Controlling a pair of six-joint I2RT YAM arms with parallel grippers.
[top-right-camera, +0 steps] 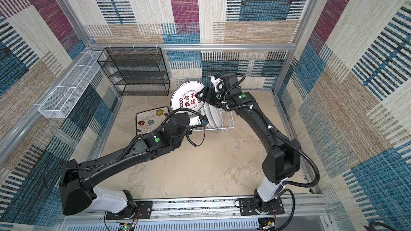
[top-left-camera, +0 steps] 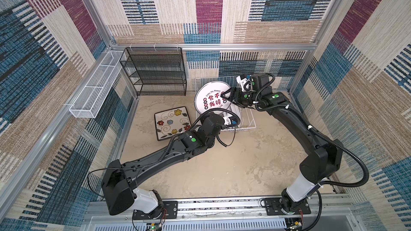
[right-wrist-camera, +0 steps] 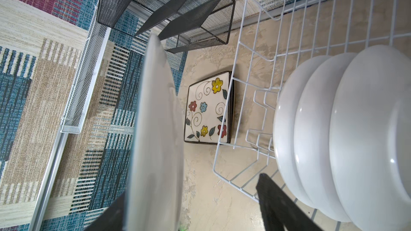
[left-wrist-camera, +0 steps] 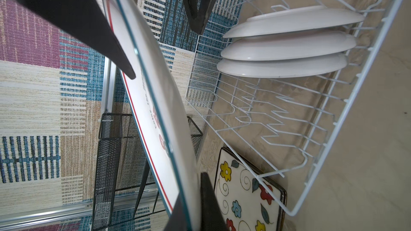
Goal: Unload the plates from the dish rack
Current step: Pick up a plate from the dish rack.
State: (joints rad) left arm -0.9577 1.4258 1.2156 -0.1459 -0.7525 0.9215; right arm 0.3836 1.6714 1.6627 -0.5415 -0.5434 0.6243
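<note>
Sandy tabletop (top-left-camera: 222, 163), patchwork walls (top-left-camera: 200, 7): a round plate (top-left-camera: 210, 98) upright between my two claws.
My left claw (left-wrist-camera: 192, 196) is clamped tight on the plate's lower rim; my right claw (top-left-camera: 223, 95) straddles the upper right edge, jaws wide, gripping nothing. Beyond, three white-backed plates (right-wrist-camera: 333, 130) stand in the dish rack (top-left-camera: 245, 118), centre of a top view; square plates (top-left-camera: 172, 122) lie stacked just left.

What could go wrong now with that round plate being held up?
Only the left hand pinches the round plate by its rim; the right hand stands open, so it may swing or slip. A fall could strike the rack or the three plates in it.
</note>
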